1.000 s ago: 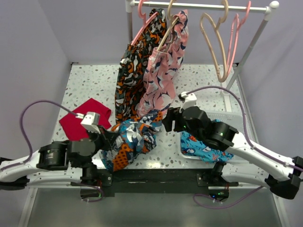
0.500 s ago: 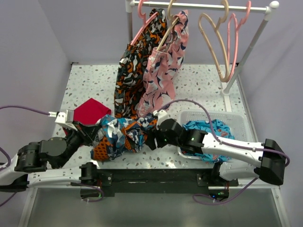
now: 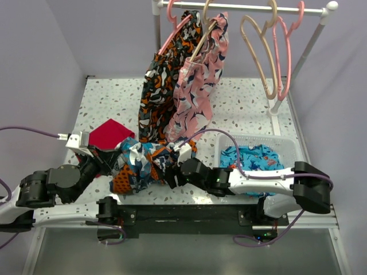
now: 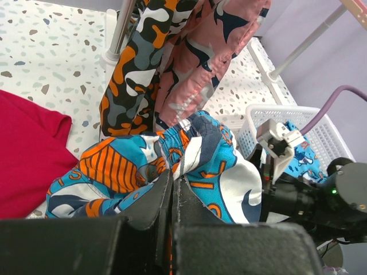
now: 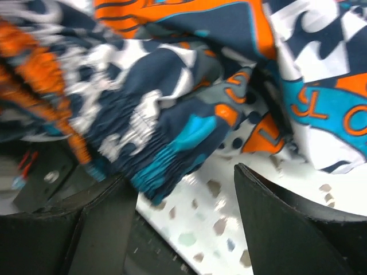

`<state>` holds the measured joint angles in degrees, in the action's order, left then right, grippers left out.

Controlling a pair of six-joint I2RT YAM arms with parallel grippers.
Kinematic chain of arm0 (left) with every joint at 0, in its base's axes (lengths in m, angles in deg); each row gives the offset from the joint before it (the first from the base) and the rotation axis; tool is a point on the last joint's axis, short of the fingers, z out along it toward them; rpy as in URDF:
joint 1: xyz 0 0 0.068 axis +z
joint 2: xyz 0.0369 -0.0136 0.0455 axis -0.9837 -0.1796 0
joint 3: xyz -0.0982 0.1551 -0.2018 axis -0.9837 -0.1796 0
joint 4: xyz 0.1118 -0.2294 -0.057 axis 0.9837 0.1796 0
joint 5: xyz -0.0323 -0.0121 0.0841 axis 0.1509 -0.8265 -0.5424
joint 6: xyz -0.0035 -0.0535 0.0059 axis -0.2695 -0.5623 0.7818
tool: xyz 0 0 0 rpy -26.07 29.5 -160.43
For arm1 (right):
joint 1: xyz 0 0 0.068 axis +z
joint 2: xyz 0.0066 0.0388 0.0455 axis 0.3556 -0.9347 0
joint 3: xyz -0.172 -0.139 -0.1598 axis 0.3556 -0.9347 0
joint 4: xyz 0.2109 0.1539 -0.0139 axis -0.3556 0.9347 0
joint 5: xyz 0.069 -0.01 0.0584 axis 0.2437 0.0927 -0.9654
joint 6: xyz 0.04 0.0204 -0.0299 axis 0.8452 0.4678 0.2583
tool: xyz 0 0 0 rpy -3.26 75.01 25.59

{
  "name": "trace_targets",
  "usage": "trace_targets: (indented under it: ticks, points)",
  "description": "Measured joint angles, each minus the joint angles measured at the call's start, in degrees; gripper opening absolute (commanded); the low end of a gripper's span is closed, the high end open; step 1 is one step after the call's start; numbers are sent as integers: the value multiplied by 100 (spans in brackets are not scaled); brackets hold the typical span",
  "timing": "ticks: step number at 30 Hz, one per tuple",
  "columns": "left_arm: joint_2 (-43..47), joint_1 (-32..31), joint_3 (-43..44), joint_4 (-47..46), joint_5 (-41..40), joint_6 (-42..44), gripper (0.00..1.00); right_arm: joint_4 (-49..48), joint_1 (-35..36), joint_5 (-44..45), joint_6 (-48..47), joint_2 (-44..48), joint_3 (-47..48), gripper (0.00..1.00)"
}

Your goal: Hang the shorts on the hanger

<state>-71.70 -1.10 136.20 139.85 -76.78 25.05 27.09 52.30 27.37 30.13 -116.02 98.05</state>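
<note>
The shorts (image 3: pixel 143 163), in deep blue, orange, black and white print, hang bunched from my left gripper over the table near the front. My left gripper (image 3: pixel 114 160) is shut on their left side; in the left wrist view the fingers (image 4: pixel 172 192) pinch a fold of the shorts (image 4: pixel 200 160). My right gripper (image 3: pixel 170 173) is open at the bundle's right edge. In the right wrist view it (image 5: pixel 183 195) is low over the table, with the shorts' elastic waistband (image 5: pixel 166 143) just above the gap. The cream-beige hanger (image 3: pixel 259 54) hangs bare on the rail at the back right.
On the rack hang black-orange-white shorts (image 3: pixel 159 86) and pink patterned shorts (image 3: pixel 198 86), with pink hangers (image 3: pixel 284 51) beside the cream one. A white basket (image 3: pixel 289 143) at the right holds turquoise shorts (image 3: pixel 252 160). A red cloth (image 3: pixel 106 134) lies at the left.
My left gripper pulled the shorts to the left. My right arm swung from over the basket leftward and down to the right edge of the shorts.
</note>
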Motion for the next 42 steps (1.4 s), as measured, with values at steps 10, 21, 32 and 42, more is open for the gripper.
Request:
trace_targets:
  ticks: [10, 21, 32, 42]
  points:
    - [-164, 0, 179, 22, 13, 142, 0, 260, 7, 2031, -111, 352, 181, 0]
    - [-490, -2, -885, -1506, 437, 1121, 5, 2249, 7, 3077, -796, 2070, 2763, 0]
    - [-1298, -2, -1812, -2461, 1008, 339, 56, 3576, 9, 3650, -1082, 1700, 3738, 0]
    - [-699, -2, -1884, -1408, 2365, -1939, 60, 3818, 11, 3724, -1062, 1335, 3674, 0]
